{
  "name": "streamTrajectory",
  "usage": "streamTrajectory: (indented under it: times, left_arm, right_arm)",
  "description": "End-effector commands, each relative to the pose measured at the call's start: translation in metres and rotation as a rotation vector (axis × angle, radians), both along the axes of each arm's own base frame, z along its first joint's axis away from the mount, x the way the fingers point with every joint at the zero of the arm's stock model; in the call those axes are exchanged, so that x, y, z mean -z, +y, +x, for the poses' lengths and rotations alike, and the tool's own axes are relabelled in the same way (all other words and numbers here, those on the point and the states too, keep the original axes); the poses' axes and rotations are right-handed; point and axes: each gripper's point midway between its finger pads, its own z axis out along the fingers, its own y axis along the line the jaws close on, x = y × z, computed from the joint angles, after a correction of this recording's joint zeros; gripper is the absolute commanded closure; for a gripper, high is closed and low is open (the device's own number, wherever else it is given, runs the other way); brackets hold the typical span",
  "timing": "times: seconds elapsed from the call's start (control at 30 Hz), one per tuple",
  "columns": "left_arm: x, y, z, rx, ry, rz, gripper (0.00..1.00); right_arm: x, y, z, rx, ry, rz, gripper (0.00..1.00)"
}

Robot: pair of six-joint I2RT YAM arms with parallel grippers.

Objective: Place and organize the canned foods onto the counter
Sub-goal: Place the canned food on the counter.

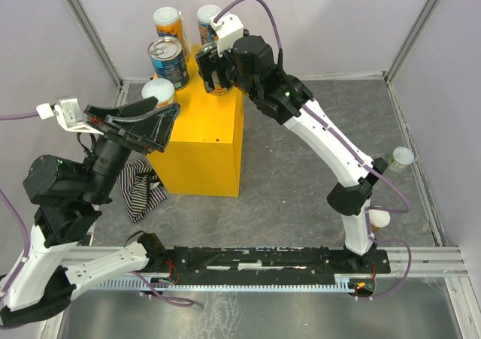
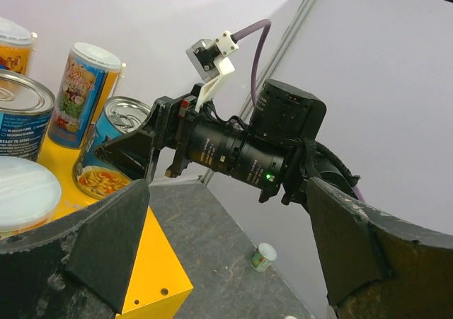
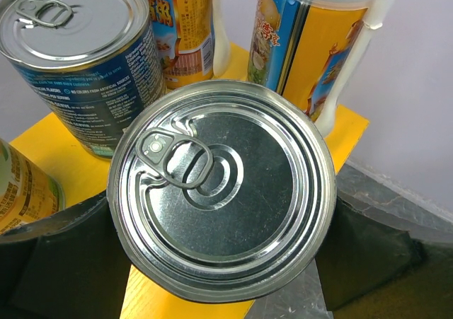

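Note:
The yellow counter [image 1: 203, 140] stands left of centre. On its far end stand two tall cans [image 1: 167, 22] [image 1: 209, 17], a blue can with a silver top [image 1: 167, 59] and a white-lidded can [image 1: 158, 91]. My right gripper [image 1: 216, 72] is shut on a soup can with a silver pull-tab top [image 3: 223, 184] at the counter's far right edge, next to the blue can [image 3: 78, 50]. My left gripper [image 1: 167, 125] is open and empty, just in front of the white-lidded can [image 2: 25, 192]. Another can [image 1: 400, 160] lies on the table by the right wall and also shows in the left wrist view [image 2: 263, 257].
A striped cloth [image 1: 139, 185] lies on the table left of the counter, under my left arm. A small white-topped object [image 1: 378, 219] sits near the right arm's base. Grey walls enclose the table on three sides.

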Motion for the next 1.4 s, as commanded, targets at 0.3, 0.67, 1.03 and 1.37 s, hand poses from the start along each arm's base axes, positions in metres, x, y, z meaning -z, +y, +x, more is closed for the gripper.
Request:
streamTrajectory:
  times: [0.3,0.67,1.03,1.37]
  left_arm:
    - [-0.012,0.015,-0.003,-0.047,-0.050,-0.004,0.02]
    - [-0.010,0.015,-0.002,-0.056,-0.046,0.001,0.01]
    - [-0.009,0.014,-0.002,-0.054,-0.041,0.002,0.01]
    - [-0.010,0.012,-0.003,-0.037,-0.040,-0.006,0.01]
  right_arm:
    - [-0.086,-0.002,-0.001,0.018,-0.197,0.213,0.85]
    - [-0.076,0.005,0.006,0.024,-0.184,0.209,0.77]
    - [-0.069,0.001,0.010,0.061,-0.170,0.208,0.56]
    - [-0.067,-0.006,0.008,0.086,-0.163,0.213,0.22]
